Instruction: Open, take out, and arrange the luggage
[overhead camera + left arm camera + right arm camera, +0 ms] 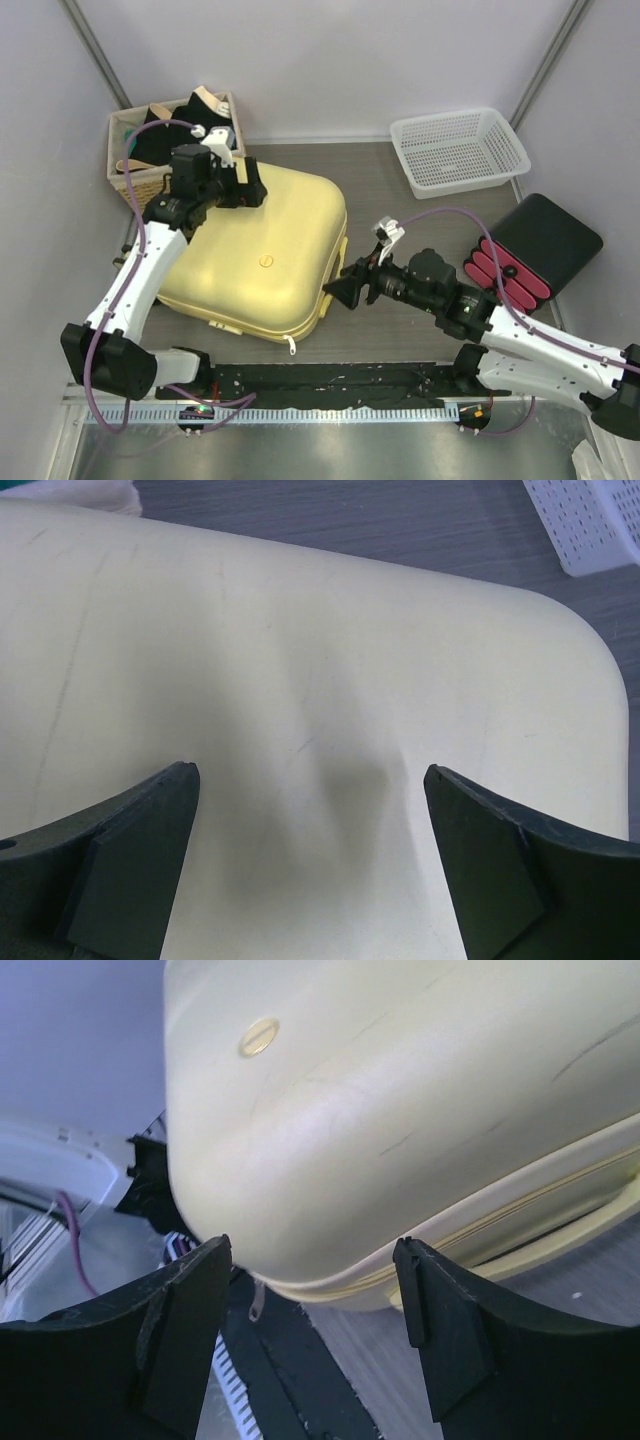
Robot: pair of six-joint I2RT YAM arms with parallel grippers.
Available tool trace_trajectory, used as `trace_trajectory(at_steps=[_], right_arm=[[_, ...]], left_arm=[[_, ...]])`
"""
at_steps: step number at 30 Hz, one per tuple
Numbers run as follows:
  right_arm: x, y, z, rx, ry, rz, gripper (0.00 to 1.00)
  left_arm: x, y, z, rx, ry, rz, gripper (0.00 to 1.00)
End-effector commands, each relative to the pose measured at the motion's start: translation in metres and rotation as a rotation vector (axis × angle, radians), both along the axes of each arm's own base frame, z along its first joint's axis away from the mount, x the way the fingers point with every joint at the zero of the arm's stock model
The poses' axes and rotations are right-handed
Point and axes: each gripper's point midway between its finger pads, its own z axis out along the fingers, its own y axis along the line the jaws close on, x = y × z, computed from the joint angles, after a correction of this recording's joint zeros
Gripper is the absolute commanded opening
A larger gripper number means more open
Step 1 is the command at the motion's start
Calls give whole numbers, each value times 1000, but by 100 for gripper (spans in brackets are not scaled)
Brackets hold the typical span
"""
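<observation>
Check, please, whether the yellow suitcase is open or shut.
Shut: the suitcase lies flat, both shells meeting along the zipper seam, and no gap shows.

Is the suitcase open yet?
No, the pale-yellow suitcase lies flat with both shells together and no lining showing.

The luggage (265, 255) shell looks like smooth hard plastic, satin, faintly scuffed. The desk (400, 215) is matt grey wood grain. The white tray (440, 165) is perforated plastic.

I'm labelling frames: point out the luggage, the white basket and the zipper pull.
luggage (255, 258), top view, lid centre.
white basket (458, 150), top view, mesh floor.
zipper pull (257, 1300), right wrist view, hanging tab.
</observation>
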Motion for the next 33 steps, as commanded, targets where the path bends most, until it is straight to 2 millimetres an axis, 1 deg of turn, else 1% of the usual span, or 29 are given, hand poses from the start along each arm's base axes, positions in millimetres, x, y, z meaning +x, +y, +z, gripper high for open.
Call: trace_trajectory(at_steps=[1,2,3,4,6,7,8,10,11,12,13,15,16,17,18,19,20,21,23,27,31,33], right_arm=[[-43,17,-34,-36,64,102,74],[-45,19,-37,-23,90,69,73],[-50,22,-37,-7,98,75,73],[-64,26,-43,-8,119,104,73],[-71,32,-49,3,169,96,73],[-74,34,-55,-1,185,94,73],[-82,38,-59,-5,197,112,73],[-85,50,-64,15,228,115,72],[-92,55,-68,20,245,124,71],[-92,62,-63,53,248,123,69],[-93,68,-81,23,279,114,68],[-96,77,-87,18,292,115,66],[-96,84,-91,4,297,119,65],[-96,88,-92,-3,295,121,65],[-97,94,-86,-4,291,125,64],[-95,96,-88,-14,290,115,63],[-94,99,-97,-39,301,98,62],[-93,99,-101,-58,307,91,61],[-92,103,-101,-58,313,84,60],[-93,108,-96,-43,299,83,59],[-93,115,-98,-65,292,83,57],[-94,119,-100,-79,286,82,52]], left_arm=[[0,-8,1,40,-16,-39,100],[0,-5,0,45,-20,-30,100],[-1,-4,2,48,-34,-24,100],[-3,0,-4,60,-27,-13,100],[-6,3,-6,74,-33,-7,100],[-7,6,-14,87,-18,3,100],[-7,7,-15,93,-18,5,100],[-10,10,-19,109,-4,4,100],[-10,13,-20,120,0,16,100],[-10,14,-20,125,-1,22,100],[-12,15,-19,129,-3,25,100],[-13,18,-18,134,-15,36,100],[-14,19,-14,130,-28,39,100],[-13,19,-13,128,-39,40,100],[-14,18,-13,128,-39,38,100],[-14,18,-12,124,-41,38,100],[-15,18,-12,125,-36,36,100],[-14,19,-13,128,-36,39,100],[-15,19,-11,129,-38,37,100],[-17,18,-9,121,-45,36,100],[-18,18,-8,115,-51,37,100],[-18,18,-7,111,-56,37,100]])
